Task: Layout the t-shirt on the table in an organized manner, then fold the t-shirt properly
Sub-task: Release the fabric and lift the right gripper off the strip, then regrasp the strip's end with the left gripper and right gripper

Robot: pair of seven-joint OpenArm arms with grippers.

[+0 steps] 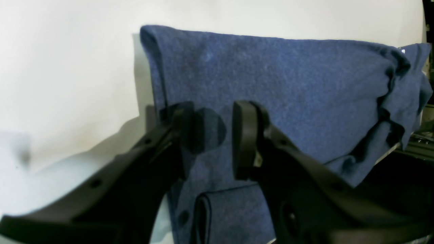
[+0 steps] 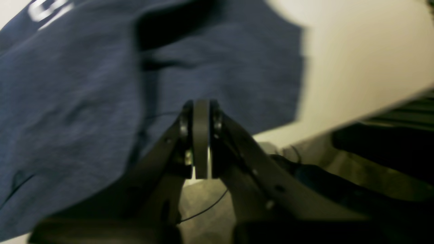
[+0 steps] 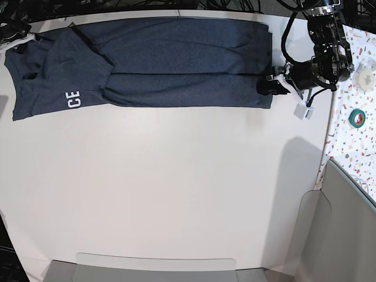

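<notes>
Here, the navy t-shirt [image 3: 176, 59] lies folded lengthwise along the table's [image 3: 176, 188] far edge. The left gripper [image 1: 212, 135] hovers parted at its end (holding nothing); the right gripper [image 2: 201, 139] is closed, empty. Grasp both layers squarely.

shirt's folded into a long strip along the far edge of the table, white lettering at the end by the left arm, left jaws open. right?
Not quite. The t-shirt does lie as a long strip along the table's far edge, but the base view shows the white lettering at the opposite end, away from the left gripper. The left jaws are open, as the left wrist view shows.
</notes>
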